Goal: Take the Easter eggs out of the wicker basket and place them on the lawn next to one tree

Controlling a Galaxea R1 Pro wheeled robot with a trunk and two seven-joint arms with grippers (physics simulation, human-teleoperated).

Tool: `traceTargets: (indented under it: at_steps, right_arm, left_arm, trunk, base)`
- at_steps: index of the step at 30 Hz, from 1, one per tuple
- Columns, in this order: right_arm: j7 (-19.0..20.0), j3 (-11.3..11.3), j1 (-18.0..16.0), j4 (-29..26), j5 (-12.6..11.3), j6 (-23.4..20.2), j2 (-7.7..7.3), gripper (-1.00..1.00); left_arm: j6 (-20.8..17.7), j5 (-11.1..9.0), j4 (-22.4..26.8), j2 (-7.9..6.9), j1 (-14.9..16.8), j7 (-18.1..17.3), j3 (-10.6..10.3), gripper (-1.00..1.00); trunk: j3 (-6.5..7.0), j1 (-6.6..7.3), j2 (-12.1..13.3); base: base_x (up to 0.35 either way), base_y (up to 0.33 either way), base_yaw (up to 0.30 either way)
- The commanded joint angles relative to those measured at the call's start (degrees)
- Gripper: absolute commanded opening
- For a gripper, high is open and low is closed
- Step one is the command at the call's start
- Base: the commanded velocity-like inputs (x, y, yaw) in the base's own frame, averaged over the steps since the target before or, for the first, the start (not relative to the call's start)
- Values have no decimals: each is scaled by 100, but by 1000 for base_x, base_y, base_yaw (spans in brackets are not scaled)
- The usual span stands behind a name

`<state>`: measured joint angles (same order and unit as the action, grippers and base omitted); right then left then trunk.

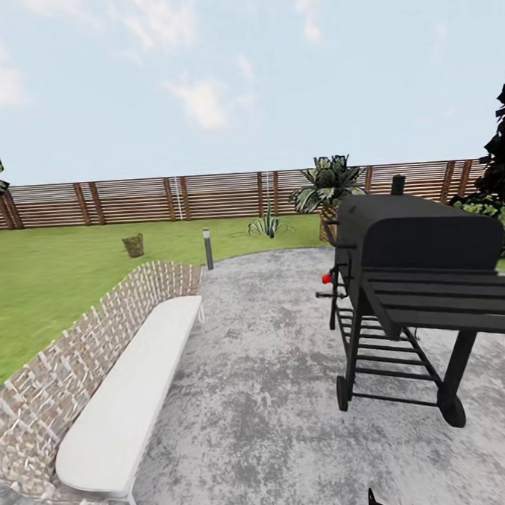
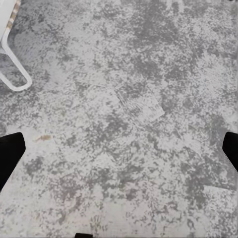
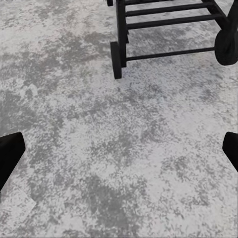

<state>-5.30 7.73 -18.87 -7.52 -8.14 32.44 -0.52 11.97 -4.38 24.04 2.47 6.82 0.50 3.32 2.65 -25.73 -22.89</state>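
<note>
Bright, even daylight; no cast shadows; soft, slightly blurred render textures.

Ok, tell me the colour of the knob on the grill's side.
Red, on the black grill; the knob shows best in the head view.

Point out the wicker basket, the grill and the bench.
wicker basket (image 1: 134,245), head view, middle of its woven side.
grill (image 1: 419,227), head view, front of its black lid.
bench (image 1: 134,394), head view, middle of its white seat.
</note>
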Motion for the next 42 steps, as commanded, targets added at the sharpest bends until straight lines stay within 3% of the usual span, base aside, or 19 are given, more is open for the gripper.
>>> traceTargets:
  at_steps: [1, 23, 42]
  right_arm:
    - [11, -17, -2, 5, -52, 19, -1, 100]
    - [11, -17, -2, 5, -52, 22, -1, 100]
    - [11, -24, -2, 5, -48, 26, -1, 100]
  left_arm:
    - [16, -45, -5, 2, 1, -6, 10, 100]
    - [16, -45, -5, -1, 3, -6, 15, 100]
    - [16, -41, -5, -1, 3, -6, 19, 100]
  trunk:
    - [-2, -5, -3]
    - [-2, -5, -3]
    - [-2, -5, -3]
  base:
    - [332, 0, 0]
    - [332, 97, 0]
    - [332, 4, 0]
